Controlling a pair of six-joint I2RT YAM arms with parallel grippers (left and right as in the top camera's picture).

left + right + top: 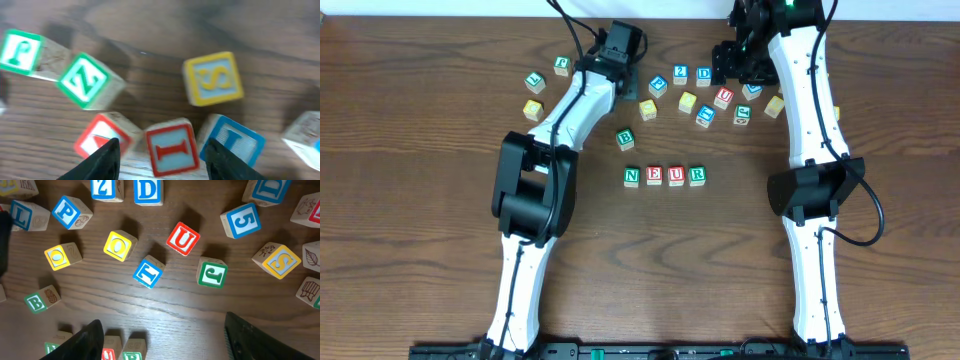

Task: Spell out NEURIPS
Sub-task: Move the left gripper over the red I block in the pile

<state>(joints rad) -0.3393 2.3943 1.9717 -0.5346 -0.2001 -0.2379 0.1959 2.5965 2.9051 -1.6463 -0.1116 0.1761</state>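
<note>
Two neighbours, a red block [102,139] and blue T block [232,142], crowd the I block [172,149]; your left claw [162,159], released astride it, could snag them. Right claw [162,322]: released.

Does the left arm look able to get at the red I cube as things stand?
Probably yes: the red I cube lies between its open jaws, though a red cube and a blue-edged cube crowd it on either side.

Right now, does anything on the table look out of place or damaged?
Nothing looks damaged or spilled. The N E U R row is straight; the loose cubes beyond it lie turned at all angles. One oddity: a second red U sits among them.
</note>
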